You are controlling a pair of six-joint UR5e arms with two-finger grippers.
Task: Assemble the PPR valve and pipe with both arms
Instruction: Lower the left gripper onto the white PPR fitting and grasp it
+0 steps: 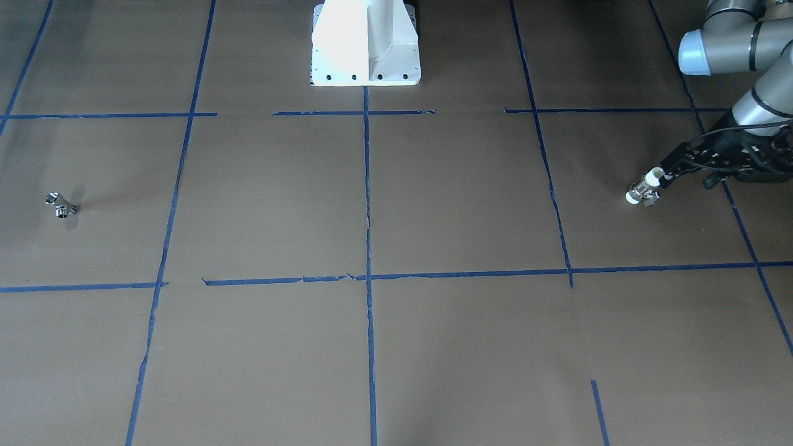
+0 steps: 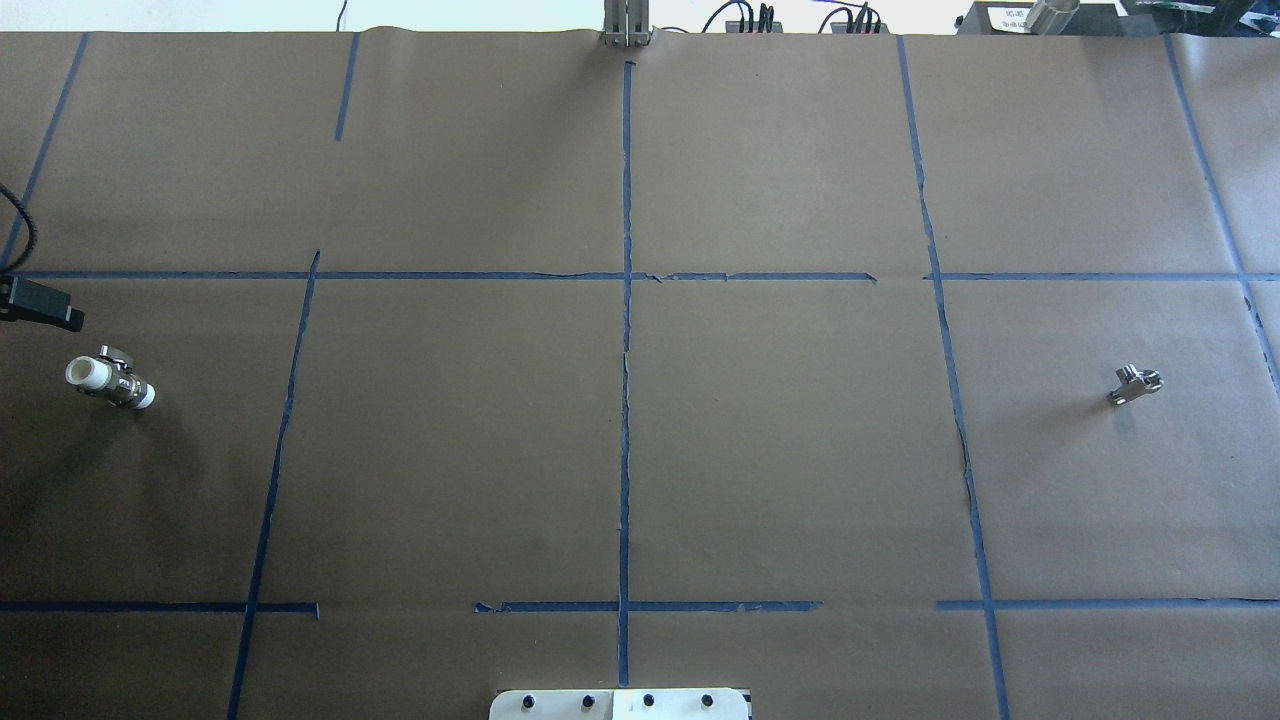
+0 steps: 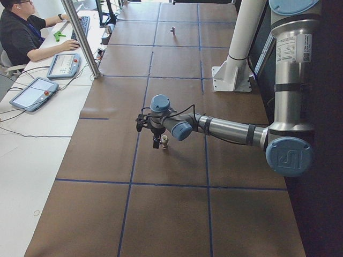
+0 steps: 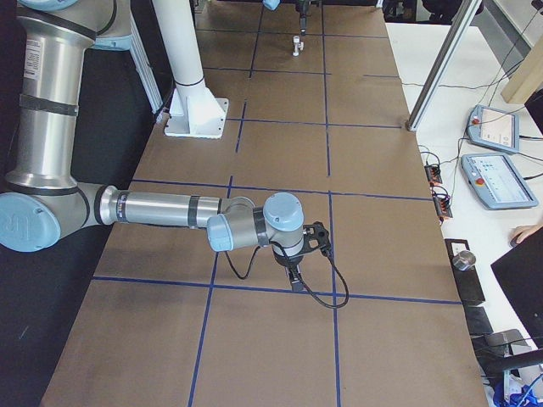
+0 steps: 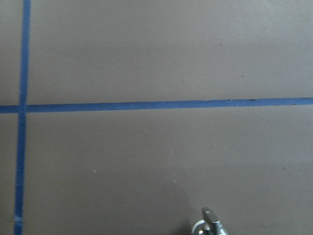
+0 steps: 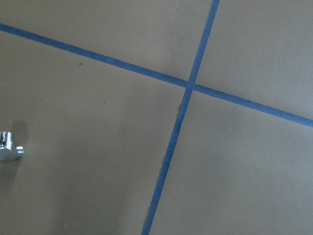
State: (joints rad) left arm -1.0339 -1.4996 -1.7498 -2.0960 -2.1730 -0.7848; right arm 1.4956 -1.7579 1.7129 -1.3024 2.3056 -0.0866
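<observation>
The PPR valve [image 1: 642, 189], white with a metal middle, stands upright on the brown paper at my far left [image 2: 110, 382]. My left gripper [image 1: 672, 176] hangs right beside its upper end and looks open, holding nothing. Only one black finger [image 2: 45, 305] enters the overhead view. The valve's handle shows at the bottom of the left wrist view [image 5: 210, 226]. The chrome pipe [image 1: 61, 205] lies alone at my far right [image 2: 1135, 383] and at the left edge of the right wrist view [image 6: 7, 149]. My right gripper [image 4: 294, 280] hangs low over the table. I cannot tell whether it is open.
The white pedestal base [image 1: 365, 56] stands at the middle of my side of the table. Blue tape lines [image 2: 625, 400] cross the brown paper. An operator [image 3: 21, 32] sits at a side desk with teach pendants [image 3: 33, 92] beyond an aluminium post [image 3: 80, 37].
</observation>
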